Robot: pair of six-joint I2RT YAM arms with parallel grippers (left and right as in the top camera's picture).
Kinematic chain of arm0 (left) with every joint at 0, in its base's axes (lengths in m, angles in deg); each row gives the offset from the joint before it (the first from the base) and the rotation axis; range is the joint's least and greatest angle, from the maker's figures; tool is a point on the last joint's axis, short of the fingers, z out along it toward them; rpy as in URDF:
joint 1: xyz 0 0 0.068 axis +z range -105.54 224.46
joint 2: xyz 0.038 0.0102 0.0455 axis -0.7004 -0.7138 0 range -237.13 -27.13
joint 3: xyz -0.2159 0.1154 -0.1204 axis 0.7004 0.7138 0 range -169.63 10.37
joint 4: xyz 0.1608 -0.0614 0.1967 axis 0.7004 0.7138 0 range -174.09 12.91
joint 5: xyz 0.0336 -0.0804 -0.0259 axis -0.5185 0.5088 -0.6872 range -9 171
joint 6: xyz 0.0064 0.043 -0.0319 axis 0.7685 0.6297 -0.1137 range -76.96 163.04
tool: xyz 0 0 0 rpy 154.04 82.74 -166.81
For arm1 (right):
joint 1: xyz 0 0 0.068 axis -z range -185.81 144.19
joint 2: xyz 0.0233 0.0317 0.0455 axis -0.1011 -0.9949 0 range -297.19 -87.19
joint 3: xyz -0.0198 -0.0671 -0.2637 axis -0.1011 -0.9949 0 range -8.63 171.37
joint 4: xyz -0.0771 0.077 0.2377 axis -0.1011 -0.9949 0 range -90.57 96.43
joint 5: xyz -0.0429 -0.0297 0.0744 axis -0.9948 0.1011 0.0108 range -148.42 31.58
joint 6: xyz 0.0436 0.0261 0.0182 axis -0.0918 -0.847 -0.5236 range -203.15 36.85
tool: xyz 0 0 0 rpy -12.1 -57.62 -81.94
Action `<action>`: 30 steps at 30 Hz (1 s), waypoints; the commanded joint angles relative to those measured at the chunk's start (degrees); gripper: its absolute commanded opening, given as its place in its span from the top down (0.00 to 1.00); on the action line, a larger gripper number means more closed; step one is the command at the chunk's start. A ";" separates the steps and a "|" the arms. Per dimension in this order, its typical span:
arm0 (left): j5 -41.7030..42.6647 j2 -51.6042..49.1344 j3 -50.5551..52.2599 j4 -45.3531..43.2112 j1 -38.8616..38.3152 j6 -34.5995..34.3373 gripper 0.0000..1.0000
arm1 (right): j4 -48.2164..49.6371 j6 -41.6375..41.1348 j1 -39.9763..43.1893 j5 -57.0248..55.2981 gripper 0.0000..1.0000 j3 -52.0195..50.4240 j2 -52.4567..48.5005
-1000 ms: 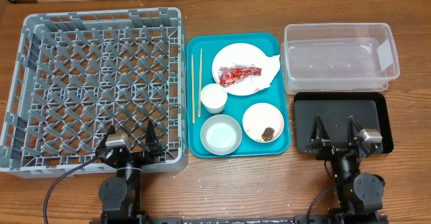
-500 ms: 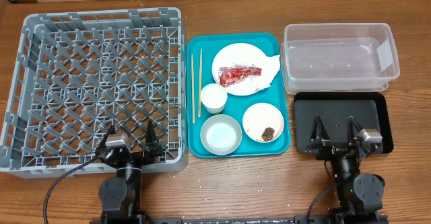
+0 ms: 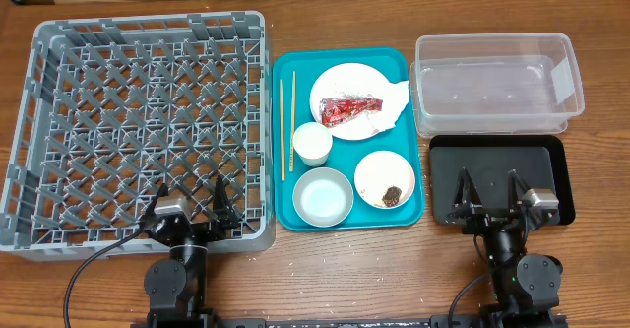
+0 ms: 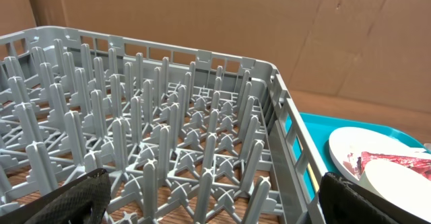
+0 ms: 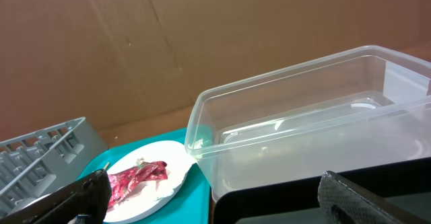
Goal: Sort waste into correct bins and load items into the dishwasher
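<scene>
Inspecting the table, the task reads as not begun: 0 items loaded, 0 waste sorted.

1. The grey dish rack (image 3: 148,21) holds nothing. The clear tub (image 3: 492,44) and the black tray (image 3: 492,156) hold nothing.
2. All task items sit on the teal tray (image 3: 345,54), between the rack and the bins: the plate (image 3: 345,75) bearing the red wrapper (image 3: 349,109), with the napkin (image 3: 397,97) at its right rim; the cup (image 3: 313,144); 1 bare bowl (image 3: 323,196); 1 bowl (image 3: 374,170) with a brown lump (image 3: 392,194). Rice grains are too small to confirm.
3. The chopsticks (image 3: 287,126) lie side by side along the tray's left edge, long axis running near to far. The wrapper's long axis runs left to right.
4. The left gripper (image 3: 190,202) hangs over the rack's near wall, jaws spread wide, empty. The right gripper (image 3: 487,192) hangs over the black tray's near edge, likewise spread and empty.
</scene>
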 commanded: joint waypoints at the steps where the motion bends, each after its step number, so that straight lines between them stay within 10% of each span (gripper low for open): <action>1: 0.11 0.31 0.20 -0.13 0.57 1.22 0.00 | 0.37 0.22 0.22 -0.55 0.00 -0.61 0.61; 13: 9.22 0.31 -1.31 -5.22 0.57 2.34 0.00 | 0.37 0.20 0.22 -0.55 0.00 -0.61 0.61; 30: 14.21 -23.04 -46.84 23.23 0.57 4.63 0.00 | 0.37 0.22 0.22 -0.55 0.00 -0.61 0.61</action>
